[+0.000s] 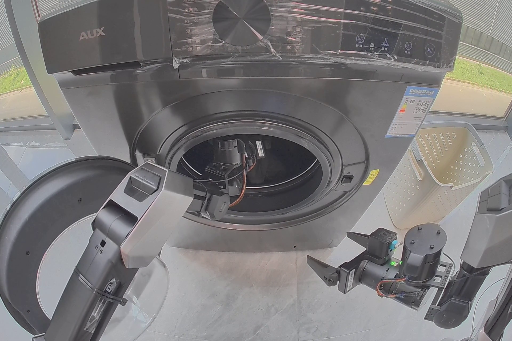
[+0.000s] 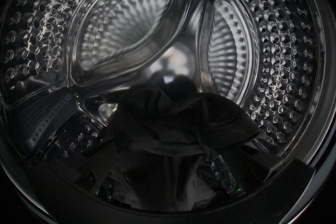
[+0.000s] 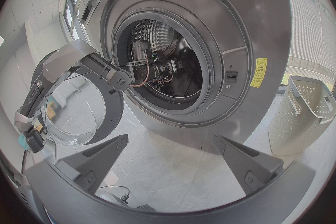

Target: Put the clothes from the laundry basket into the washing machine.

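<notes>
One dark garment (image 2: 182,116), bunched without long axis, is lodged in the drum (image 2: 287,42) at twelve o'clock of the spread-open left gripper (image 2: 182,151).

The left arm (image 1: 144,209) and right arm (image 1: 490,230) wear angular silver-grey shells over black joints. An orange cable (image 1: 244,182) loops along the left wrist; behind the right gripper (image 3: 170,136), with its dark wedge fingers (image 3: 101,154), sits a round black screw-studded housing (image 1: 424,246) with a green light (image 1: 393,262)

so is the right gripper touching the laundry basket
Apart. The right wrist view shows bare floor between the open right gripper and the laundry basket.
</notes>
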